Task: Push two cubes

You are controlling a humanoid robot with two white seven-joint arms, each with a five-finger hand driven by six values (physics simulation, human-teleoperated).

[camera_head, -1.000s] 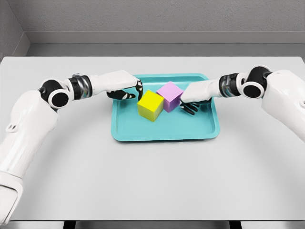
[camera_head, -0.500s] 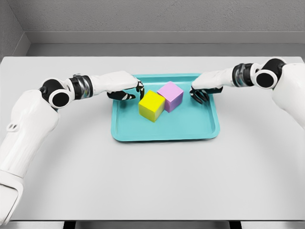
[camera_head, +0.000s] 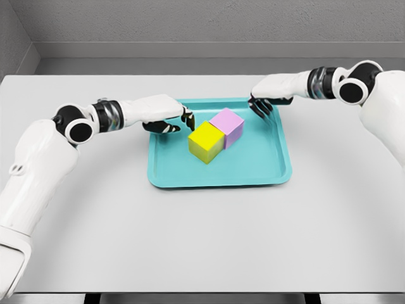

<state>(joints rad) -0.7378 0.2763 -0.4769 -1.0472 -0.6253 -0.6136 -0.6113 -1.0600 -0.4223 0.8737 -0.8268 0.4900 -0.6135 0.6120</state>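
Yellow cube (camera_head: pixel 205 141) beside open left hand (camera_head: pixel 171 120)

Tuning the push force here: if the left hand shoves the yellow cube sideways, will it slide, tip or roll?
Probably slide: the yellow cube sits flat-faced on the smooth teal tray, so rolling looks unlikely. It seems rigid, with sharp edges. It touches the purple cube, so a push from the left hand would likely move both.

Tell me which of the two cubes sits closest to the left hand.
The yellow cube. It lies just right of the left hand in the teal tray, while the purple cube sits beyond it, farther right.
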